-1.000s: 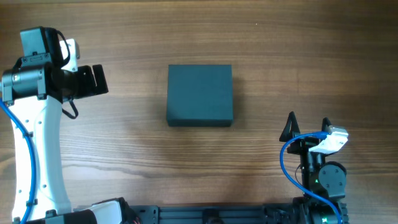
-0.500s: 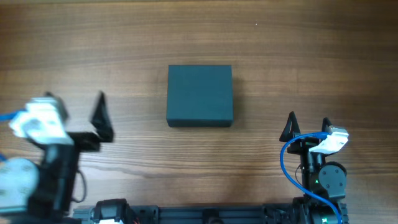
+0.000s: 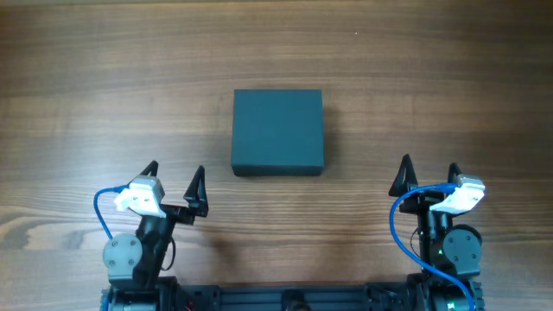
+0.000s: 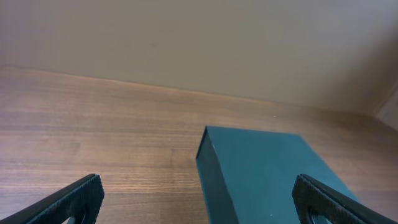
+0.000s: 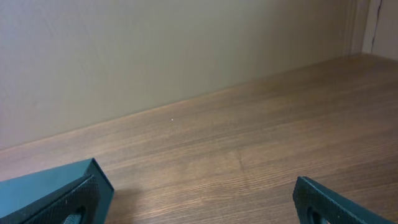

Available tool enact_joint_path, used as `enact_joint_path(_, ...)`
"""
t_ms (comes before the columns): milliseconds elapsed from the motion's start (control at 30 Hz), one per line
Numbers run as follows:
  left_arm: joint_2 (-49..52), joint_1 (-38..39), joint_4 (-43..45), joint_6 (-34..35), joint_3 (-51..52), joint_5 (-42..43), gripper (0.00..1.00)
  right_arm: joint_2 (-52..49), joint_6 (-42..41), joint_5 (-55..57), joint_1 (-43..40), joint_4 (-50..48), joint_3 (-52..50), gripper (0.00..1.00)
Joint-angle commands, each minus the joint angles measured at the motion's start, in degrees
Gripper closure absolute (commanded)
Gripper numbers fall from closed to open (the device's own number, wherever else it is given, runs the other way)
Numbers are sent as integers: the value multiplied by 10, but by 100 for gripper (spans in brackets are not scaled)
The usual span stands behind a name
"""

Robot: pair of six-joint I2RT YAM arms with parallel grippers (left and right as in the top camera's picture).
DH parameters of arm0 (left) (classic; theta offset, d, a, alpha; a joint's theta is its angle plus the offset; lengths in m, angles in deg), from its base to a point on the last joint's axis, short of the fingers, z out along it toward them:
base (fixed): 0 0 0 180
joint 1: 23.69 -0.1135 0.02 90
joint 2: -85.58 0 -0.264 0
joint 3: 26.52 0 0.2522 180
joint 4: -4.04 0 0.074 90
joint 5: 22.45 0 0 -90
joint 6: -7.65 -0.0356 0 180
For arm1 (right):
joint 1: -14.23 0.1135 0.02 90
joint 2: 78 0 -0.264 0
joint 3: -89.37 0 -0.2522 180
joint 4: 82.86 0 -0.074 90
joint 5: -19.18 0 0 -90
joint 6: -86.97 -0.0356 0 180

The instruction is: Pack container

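Well, both arms sit folded low at the near edge of the table (image 3: pixel 449 69), one on each side, which reads to me as a parked pose rather than a working one. The left gripper (image 3: pixel 175 173) has its fingers spread wide with nothing between them, and the right gripper (image 3: pixel 429 167) stands the same way, wide and empty.

The container (image 3: pixel 277 130) lies in the middle of the table, ahead of both grippers and well apart from each. Its lid is down flat, and no loose items show anywhere, so I'd judge the packing either finished or not begun; I can't tell which.

It is a matte, dark teal-grey box, square and crisp-edged, with a plain smooth top. The table is warm brown wood with long streaky grain. The black fingers (image 4: pixel 74 198) taper to points, and a blue cable (image 3: pixel 397 216) loops at the right wrist.
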Motion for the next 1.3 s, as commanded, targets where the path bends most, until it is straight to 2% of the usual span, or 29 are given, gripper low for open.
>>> enact_joint_path(0, -19, 3, -7, 11, 24, -30, 1, 7, 10, 6, -2, -2, 0, 0)
enact_joint_path(267, -16, 3, -23, 11, 27, -70, 0, 7, 10, 6, -2, -2, 0, 0)
enact_joint_path(1267, -10, 3, -23, 11, 27, -70, 0, 7, 10, 6, -2, -2, 0, 0)
